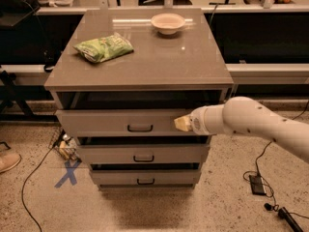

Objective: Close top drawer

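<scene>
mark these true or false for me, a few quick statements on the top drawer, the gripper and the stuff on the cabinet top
1. The top drawer is partly pulled out, with a dark gap behind its front panel. True.
2. The gripper is at the bottom drawer's handle. False: it is at the right part of the top drawer's front panel.
3. A green bag lies on the cabinet top, nearer the front than the bowl. True.
4. The bowl sits inside the top drawer. False: it stands on the cabinet top near the back edge.
5. A blue X on the floor lies on the picture's right side. False: it is at the lower left.
</scene>
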You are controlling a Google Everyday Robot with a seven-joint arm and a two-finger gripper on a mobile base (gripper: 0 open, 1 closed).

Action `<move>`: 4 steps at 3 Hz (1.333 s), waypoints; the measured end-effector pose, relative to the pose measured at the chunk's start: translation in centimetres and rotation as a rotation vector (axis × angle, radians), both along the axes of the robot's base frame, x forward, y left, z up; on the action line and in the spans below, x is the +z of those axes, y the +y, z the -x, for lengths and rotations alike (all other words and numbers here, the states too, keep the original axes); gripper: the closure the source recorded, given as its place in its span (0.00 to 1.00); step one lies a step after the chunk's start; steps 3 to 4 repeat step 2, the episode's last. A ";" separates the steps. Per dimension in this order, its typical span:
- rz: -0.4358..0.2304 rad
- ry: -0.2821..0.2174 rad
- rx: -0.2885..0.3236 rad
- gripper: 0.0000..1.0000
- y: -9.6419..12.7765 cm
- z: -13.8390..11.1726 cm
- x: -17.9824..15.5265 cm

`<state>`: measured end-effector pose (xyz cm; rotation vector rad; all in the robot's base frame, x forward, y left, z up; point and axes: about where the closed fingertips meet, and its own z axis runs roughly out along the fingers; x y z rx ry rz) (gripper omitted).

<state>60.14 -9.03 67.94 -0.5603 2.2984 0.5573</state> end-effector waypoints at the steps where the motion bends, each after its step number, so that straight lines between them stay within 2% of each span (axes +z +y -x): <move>1: -0.047 -0.063 0.003 1.00 -2.8 2.3 3.7; 2: -0.040 -0.111 0.050 1.00 -5.2 5.0 7.0; 4: -0.040 -0.111 0.050 1.00 -5.2 5.0 7.0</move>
